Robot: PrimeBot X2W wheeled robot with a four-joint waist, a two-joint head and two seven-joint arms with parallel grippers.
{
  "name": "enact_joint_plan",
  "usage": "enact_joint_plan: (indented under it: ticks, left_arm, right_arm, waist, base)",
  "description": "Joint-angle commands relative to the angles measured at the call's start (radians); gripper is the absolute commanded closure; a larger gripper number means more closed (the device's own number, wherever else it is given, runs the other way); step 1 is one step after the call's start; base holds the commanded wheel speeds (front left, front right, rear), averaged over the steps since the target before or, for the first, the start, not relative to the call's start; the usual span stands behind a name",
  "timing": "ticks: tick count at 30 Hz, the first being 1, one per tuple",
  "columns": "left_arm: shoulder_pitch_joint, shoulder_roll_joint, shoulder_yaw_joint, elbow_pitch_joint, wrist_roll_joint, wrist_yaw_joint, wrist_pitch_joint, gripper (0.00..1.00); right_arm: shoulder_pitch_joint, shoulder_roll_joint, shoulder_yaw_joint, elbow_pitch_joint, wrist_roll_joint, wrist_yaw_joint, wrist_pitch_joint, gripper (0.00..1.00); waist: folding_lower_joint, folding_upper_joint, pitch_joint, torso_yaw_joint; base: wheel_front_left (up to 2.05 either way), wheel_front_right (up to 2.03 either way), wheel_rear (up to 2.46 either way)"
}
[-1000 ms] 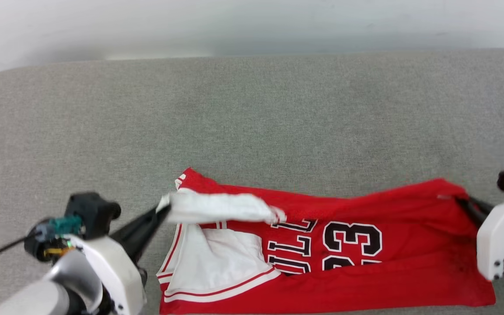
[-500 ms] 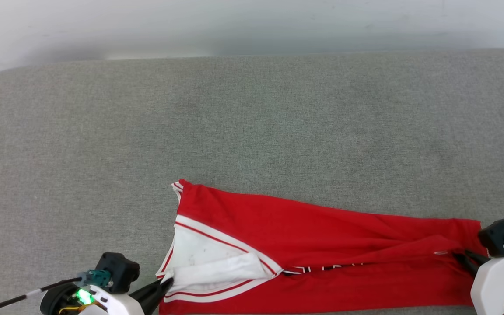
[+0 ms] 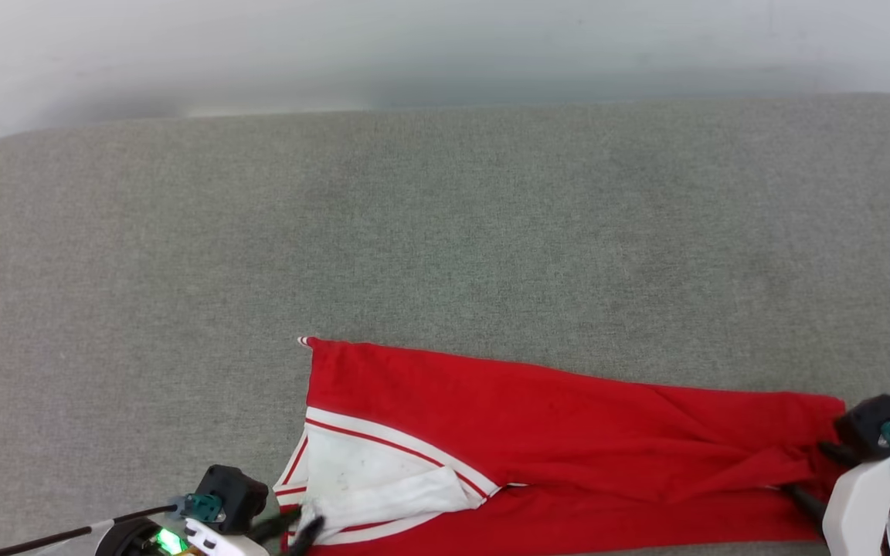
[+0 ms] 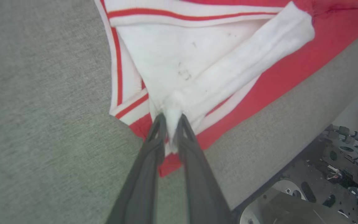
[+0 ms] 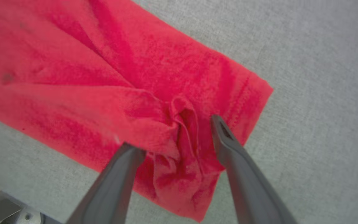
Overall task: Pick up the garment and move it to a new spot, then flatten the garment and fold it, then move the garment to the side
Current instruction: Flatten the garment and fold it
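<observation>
Gripping anything, the left tool (image 4: 172, 119)?
Yes: its fingers are nearly together, pinching a bunch of the white sleeve (image 4: 228, 68).
And the right tool (image 5: 176, 134)?
Fingers spread wide, one on each side of a bunched red fold, clamping nothing.
Where is the garment (image 3: 568, 432)?
Lying along the near edge of the grey bench (image 3: 445, 232), between both tools.

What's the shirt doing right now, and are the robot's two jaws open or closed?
garment: folded over, lying on the grey surface, plain red side up, bunched at one end.
left gripper: jaws shut on the white sleeve.
right gripper: jaws open, straddling the bunched red end.
</observation>
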State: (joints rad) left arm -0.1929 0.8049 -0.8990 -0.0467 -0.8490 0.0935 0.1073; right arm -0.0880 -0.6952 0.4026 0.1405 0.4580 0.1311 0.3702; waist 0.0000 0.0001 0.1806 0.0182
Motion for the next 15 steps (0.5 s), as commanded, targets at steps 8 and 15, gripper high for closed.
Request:
enact_joint_plan:
  ticks: [8,15]
  left_arm:
    - [0.008,-0.015,0.076,-0.035,-0.003,0.045,-0.142,0.00]
    - [0.036,-0.061,0.239,-0.087,0.011,0.131,-0.358,0.00]
  right_arm:
    - [0.001,0.043,-0.143,-0.148,0.129,-0.001,0.122,0.00]
    - [0.060,0.157,-0.356,-0.277,0.126,-0.001,0.257,0.00]
  waist:
    - [0.0000,-0.0001,-0.064,-0.015]
    - [0.0000,-0.0001,-0.085,-0.021]
  base:
    - [0.00,0.00,0.00]
    - [0.00,0.00,0.00]
